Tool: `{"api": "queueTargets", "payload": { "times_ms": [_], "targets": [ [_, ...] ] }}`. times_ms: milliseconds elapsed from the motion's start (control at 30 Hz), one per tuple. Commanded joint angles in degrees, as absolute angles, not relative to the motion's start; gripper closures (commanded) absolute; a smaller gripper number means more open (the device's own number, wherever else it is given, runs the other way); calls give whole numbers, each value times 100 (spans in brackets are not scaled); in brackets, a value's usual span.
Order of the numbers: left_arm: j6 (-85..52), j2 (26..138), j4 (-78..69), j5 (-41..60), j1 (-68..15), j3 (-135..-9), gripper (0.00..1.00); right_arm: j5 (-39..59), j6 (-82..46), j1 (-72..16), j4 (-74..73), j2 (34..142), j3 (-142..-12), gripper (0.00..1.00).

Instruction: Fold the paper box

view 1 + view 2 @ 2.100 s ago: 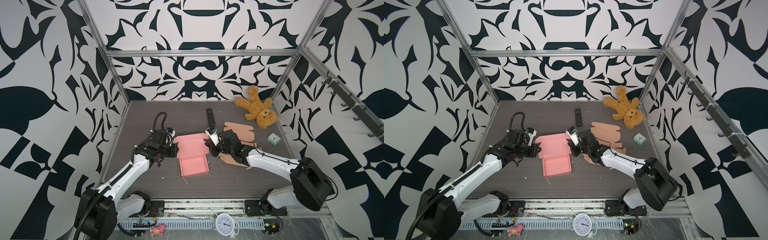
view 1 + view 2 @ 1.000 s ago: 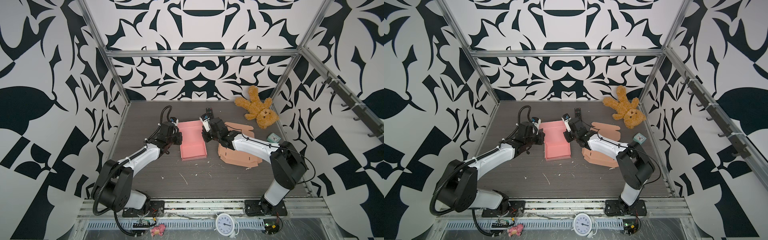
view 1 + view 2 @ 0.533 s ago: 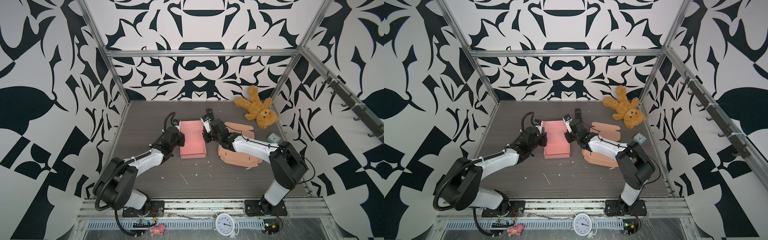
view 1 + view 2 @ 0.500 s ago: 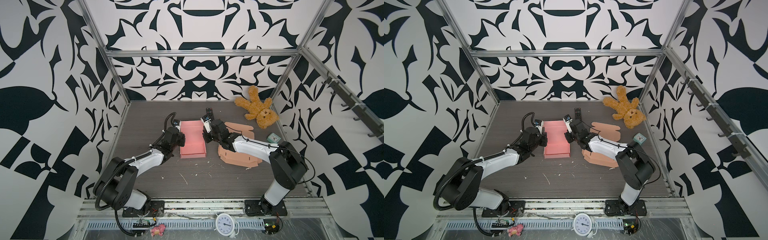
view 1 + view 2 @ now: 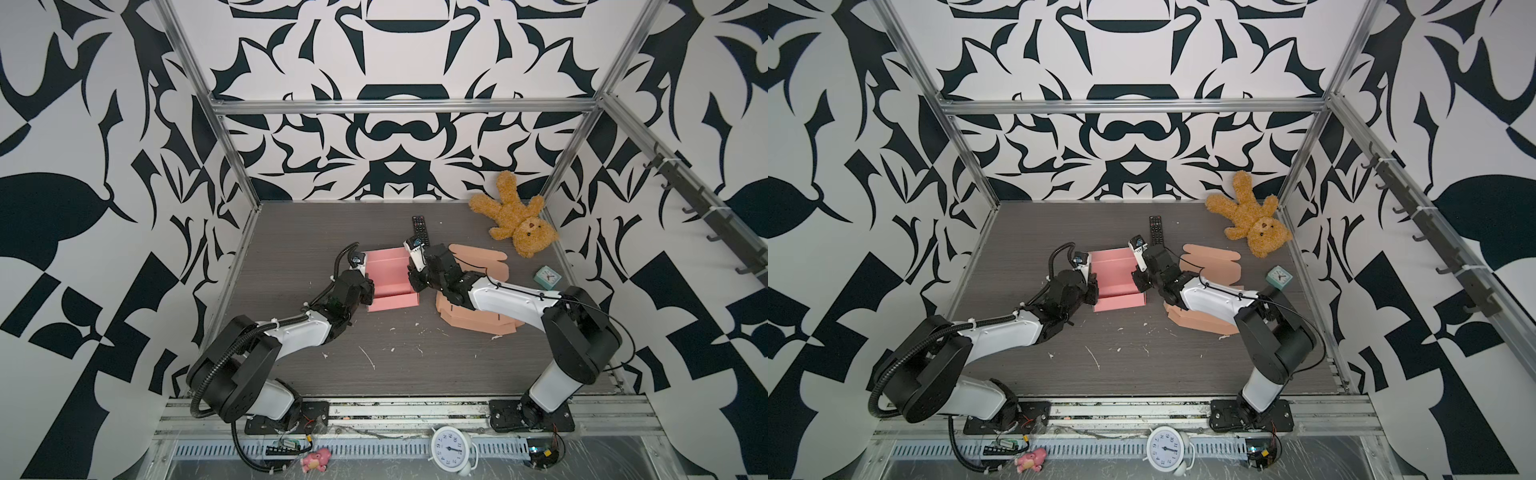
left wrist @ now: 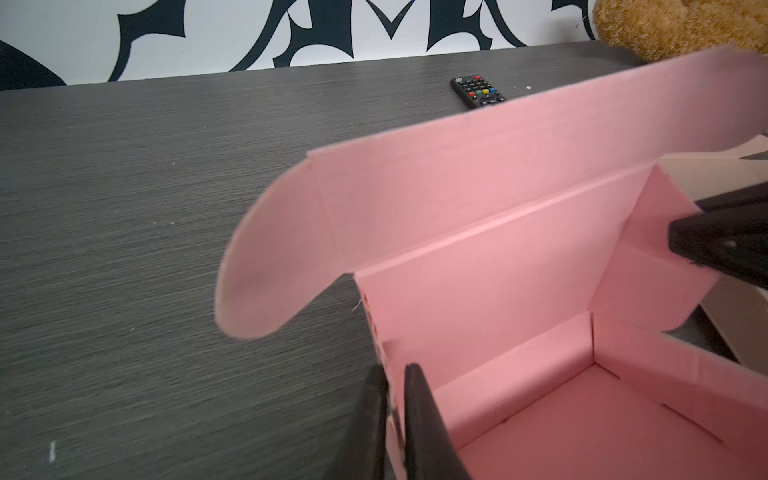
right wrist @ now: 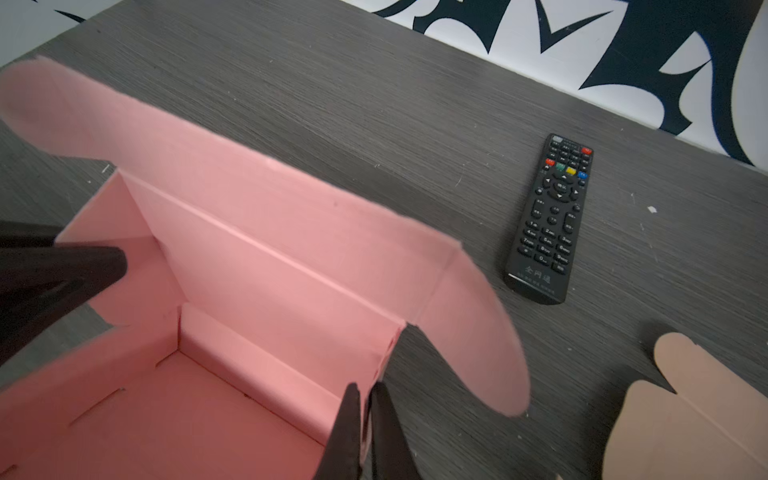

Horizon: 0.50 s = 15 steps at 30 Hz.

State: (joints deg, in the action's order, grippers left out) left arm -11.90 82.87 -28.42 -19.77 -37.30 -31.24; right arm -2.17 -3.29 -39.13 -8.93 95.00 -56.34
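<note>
L fingers [image 6: 422,419] & R fingers [image 7: 347,432] pinch smooth pink card box [image 5: 388,276] walls

pink paper box [image 5: 390,276], walls folded upright, lid open, rounded lid tabs unfolded

the paper box [image 5: 390,278] is sitting mid-table [image 5: 291,249]. the left gripper [image 6: 392,386] is straddling the box's left wall, and the right gripper [image 7: 365,392] is straddling its right wall. the remote [image 5: 419,226] is lying just behind the box, the cardboard stack [image 5: 478,322] right of it. the teddy bear [image 5: 515,222] is lying farther right and behind the box, and the small clock [image 5: 547,277] is standing far right of it.
</note>
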Motion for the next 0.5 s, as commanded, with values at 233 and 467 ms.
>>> {"api": "queueTargets", "payload": {
  "times_ms": [233,467],
  "targets": [
    [-943,8171,-3253,-2237,-4283,-2740,85,341,-520,-4034,-1230,9089,-5282,88],
    [-856,8069,-3567,-2511,-4533,-2513,86,297,-581,-4034,-1266,8960,-4999,86]
  ]
}}
